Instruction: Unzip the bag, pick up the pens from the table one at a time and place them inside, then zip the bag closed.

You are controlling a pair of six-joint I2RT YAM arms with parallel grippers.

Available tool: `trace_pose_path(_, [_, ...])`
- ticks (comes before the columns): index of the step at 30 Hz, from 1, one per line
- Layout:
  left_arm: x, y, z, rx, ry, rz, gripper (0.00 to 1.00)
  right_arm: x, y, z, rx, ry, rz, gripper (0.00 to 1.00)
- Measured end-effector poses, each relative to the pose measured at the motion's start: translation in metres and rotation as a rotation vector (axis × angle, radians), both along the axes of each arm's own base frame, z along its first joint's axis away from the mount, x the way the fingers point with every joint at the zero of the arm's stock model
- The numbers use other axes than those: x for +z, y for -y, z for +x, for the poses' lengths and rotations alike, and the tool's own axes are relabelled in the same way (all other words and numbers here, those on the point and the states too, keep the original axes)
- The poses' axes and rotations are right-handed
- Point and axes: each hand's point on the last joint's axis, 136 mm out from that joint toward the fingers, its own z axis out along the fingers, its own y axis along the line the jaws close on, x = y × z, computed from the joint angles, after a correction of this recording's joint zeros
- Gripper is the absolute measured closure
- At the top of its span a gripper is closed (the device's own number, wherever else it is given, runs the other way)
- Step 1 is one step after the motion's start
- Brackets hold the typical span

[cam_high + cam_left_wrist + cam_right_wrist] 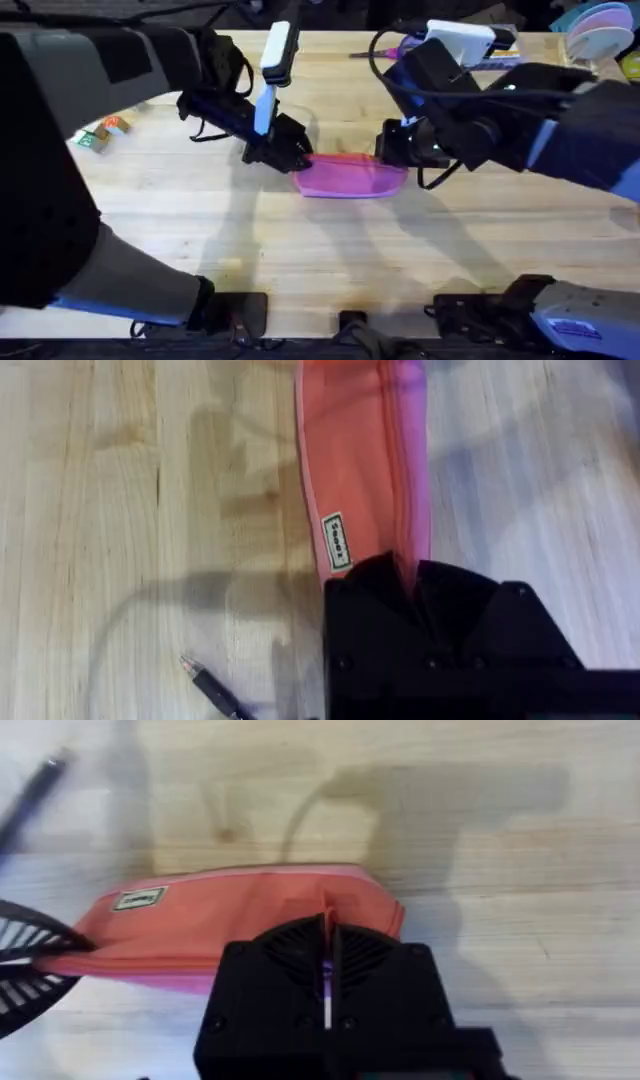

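Note:
The pink bag point(350, 177) is held up lengthwise above the middle of the table point(300, 250). My left gripper point(295, 160) is shut on the bag's left end; in the left wrist view the black fingers point(380, 585) pinch the fabric of the bag point(355, 460) next to its small label. At the bag's right end my right gripper point(395, 150) is shut on the top seam, and a sliver of purple shows between its fingers point(300, 945) above the bag point(200, 925). A dark pen point(208, 688) lies on the wood beside the left gripper, the same kind of pen point(35, 782) showing beyond the bag.
Small coloured blocks point(100, 133) sit at the table's left. Purple-handled items point(395, 48) and stacked plates point(600, 25) are along the far edge at the right. Bare wood stretches in front of the bag toward the arm bases.

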Motion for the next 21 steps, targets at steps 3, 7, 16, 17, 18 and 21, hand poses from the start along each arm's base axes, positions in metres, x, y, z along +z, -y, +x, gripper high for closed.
trace_pose_path(3, [0.0,0.0,0.0,0.0,0.0,0.0,0.958,0.012,-0.002,0.001,0.002,0.034,0.032,0.968])
trace_pose_path(7, [0.0,-0.001,0.0,0.002,0.0,0.003,0.958,0.029,-0.011,0.002,0.02,0.075,0.108,0.967])
trace_pose_path(16, [-0.001,-0.002,0.001,0.005,0.0,0.004,0.958,0.034,-0.017,0.001,0.02,0.079,0.152,0.967])
trace_pose_path(17, [-0.001,-0.002,0.001,0.005,0.0,0.005,0.958,0.035,-0.017,0.002,0.014,0.081,0.158,0.967])
trace_pose_path(18, [-0.001,-0.002,0.001,0.005,0.001,0.006,0.958,0.035,-0.018,0.003,0.01,0.084,0.165,0.967])
trace_pose_path(21, [-0.001,-0.003,0.001,0.007,0.001,0.01,0.958,0.039,-0.025,0.006,0.011,0.096,0.203,0.967])
